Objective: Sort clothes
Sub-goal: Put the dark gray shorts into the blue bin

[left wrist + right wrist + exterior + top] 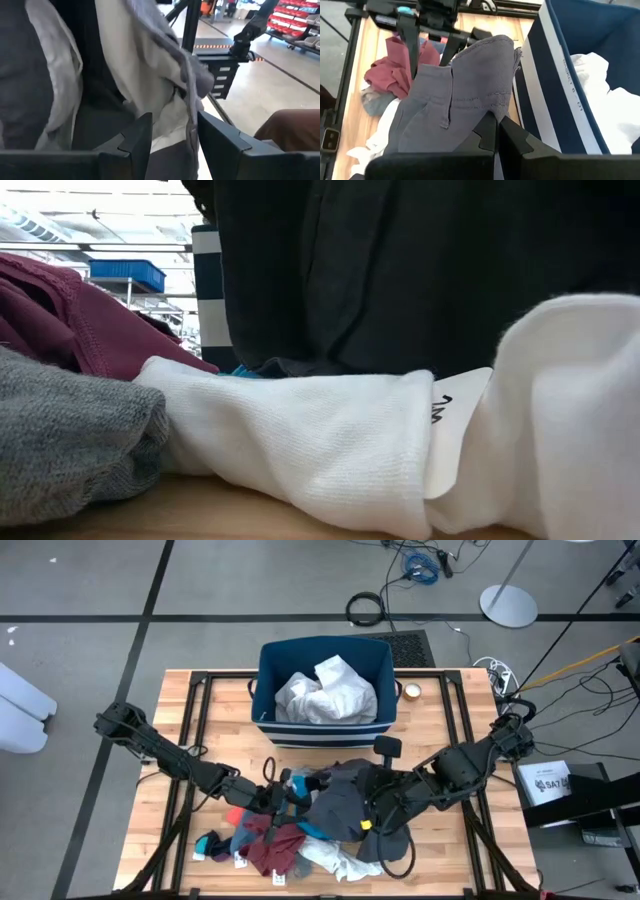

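In the high view we have the left gripper (283, 790) reaching in from the frame's left to the pile at lower centre. Its wrist view shows the fingers (135, 137) spread, with a fold of the dark grey garment (345, 808) hanging between them, not yet pinched.

That garment is lifted at the middle of the pile. The right gripper (372, 825), coming from the right, holds the other edge: its fingers (487, 132) are pressed together on the cloth.

We judge we are mid-lift. Next, the left fingers should close on the fold so both arms can carry the garment clear.

Below left lie a maroon piece (272, 845), a red sock (234, 815) and white socks (335, 860); these could drag along. The navy bin (325, 725) at upper centre already holds a white garment (325, 690).
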Motion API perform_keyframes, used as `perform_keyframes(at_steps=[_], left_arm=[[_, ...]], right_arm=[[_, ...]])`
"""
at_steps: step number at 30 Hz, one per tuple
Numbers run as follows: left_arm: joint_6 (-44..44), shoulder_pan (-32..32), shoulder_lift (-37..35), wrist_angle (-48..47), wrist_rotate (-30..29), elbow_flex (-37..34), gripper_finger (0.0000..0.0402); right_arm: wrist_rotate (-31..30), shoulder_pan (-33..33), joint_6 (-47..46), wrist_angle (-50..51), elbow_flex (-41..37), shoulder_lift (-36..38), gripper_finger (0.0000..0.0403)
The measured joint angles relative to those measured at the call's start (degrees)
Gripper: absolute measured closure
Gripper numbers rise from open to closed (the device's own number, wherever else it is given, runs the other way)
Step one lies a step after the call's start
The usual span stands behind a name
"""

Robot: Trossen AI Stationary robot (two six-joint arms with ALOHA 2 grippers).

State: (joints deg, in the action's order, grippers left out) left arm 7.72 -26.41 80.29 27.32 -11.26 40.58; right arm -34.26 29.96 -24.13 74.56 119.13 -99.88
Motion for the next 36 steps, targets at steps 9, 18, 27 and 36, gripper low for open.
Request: perform_keyframes(at_steps=[9,18,27,36], left_arm=[[4.5,0.8,0.0,2.2,11.2,0.2,0.0287],[-0.1,0.5,0.0,2.0,12.8,4.7,0.0393],[-3.8,0.5,0.0,2.1,13.0,8.7,0.0393],[-5.2,3.7,0.0,2.2,10.0,12.0,0.0394]], right_arm=[[1.8,-3.1,-0.5,0.0,0.0,-0.4,0.0403],[6.4,-3.7,2.2,0.6,0.0,-0.7,0.0389],[1.1,-4.2,10.5,3.3,0.5,-0.4,0.0268],[13.2,-4.6,-3.4,1.3,6.3,-0.1,0.0169]])
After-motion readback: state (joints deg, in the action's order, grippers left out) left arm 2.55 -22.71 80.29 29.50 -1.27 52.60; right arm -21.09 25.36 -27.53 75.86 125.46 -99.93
